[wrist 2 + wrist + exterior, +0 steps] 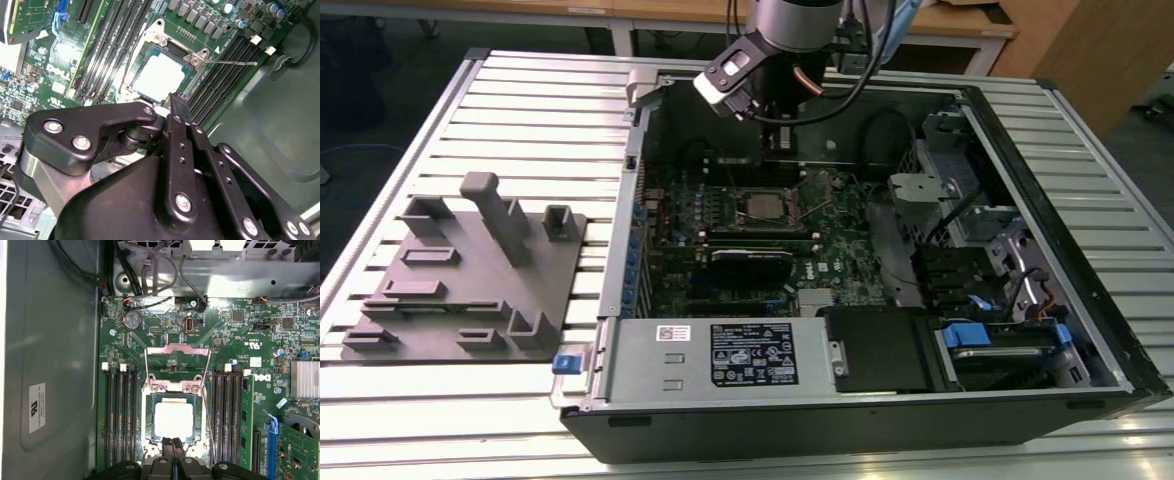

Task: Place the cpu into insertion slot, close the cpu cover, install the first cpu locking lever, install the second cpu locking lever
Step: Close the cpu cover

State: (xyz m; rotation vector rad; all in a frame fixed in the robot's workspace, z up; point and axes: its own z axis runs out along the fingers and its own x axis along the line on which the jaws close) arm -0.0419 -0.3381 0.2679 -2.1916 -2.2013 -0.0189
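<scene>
**A:** Where is the cpu (173,420)?

**B:** It sits flat in the insertion slot (200,420). I'd judge the step in hand is closing the cpu cover (177,347), which stands tilted up in the first wrist view.

**A:** And the end effector (173,444)?

**B:** Narrow, fingers together and empty, just beside the slot's edge. Closing calls for pressing that frame down flat over the chip.

**A:** Levers?

**B:** The second wrist view catches one locking lever (230,63) sticking out loose. The exterior view gives the open case (1074,250) on the desk (480,120).
</scene>
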